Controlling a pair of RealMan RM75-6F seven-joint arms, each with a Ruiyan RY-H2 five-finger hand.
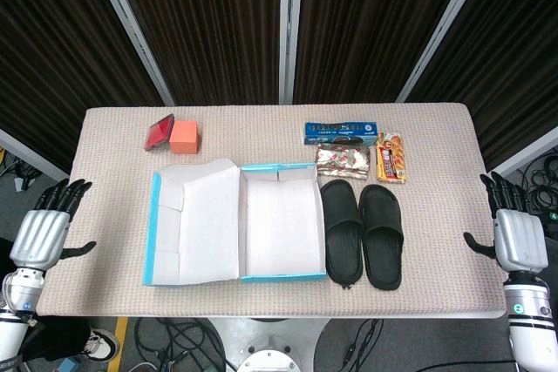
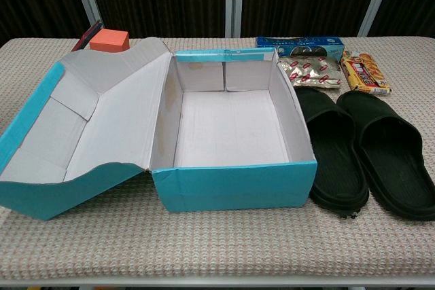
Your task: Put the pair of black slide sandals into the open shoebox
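Observation:
Two black slide sandals lie side by side on the table, the left one [image 1: 343, 231] [image 2: 331, 149] right beside the shoebox and the right one [image 1: 382, 233] [image 2: 390, 151] next to it. The open blue shoebox [image 1: 281, 229] [image 2: 230, 127] is white and empty inside, its lid [image 1: 192, 224] [image 2: 88, 130] folded out to the left. My left hand [image 1: 45, 228] hangs off the table's left edge, fingers spread, holding nothing. My right hand [image 1: 512, 231] hangs off the right edge, fingers apart, empty. Neither hand shows in the chest view.
Behind the sandals lie a blue packet [image 1: 341, 134] [image 2: 300, 45], a silver snack bag [image 1: 342, 163] [image 2: 310, 72] and a yellow-red snack pack [image 1: 391, 158] [image 2: 365, 72]. A red block [image 1: 160, 133] and an orange box [image 1: 184, 138] [image 2: 110, 40] sit at the back left.

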